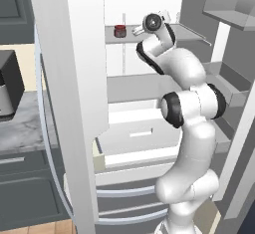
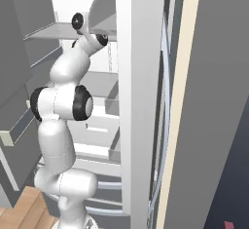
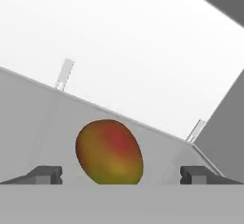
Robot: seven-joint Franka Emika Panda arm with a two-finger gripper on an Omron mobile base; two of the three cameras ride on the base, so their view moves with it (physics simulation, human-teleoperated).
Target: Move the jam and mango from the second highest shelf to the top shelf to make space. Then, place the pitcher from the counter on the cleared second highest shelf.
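Observation:
The mango (image 3: 109, 151), red-orange with a yellow-green patch, rests on the light-grey top shelf (image 3: 43, 132) near the white back wall. My gripper (image 3: 121, 174) is open, and its fingertips (image 3: 45, 174) stand wide on either side of the fruit without touching it. My hand (image 1: 151, 24) is at the top shelf (image 1: 191, 33), just right of the small dark-red jam (image 1: 120, 30) standing there. The wide second highest shelf (image 1: 139, 86) lies below and is bare where it shows. The pitcher is out of view.
The open white fridge door (image 1: 69, 78) stands close on the left, with the marble counter (image 1: 20, 123) and a black-and-silver toaster oven (image 1: 7, 86) beyond it. Door bins (image 1: 234, 96) are on the right. A white drawer (image 1: 139, 133) sits lower in the fridge.

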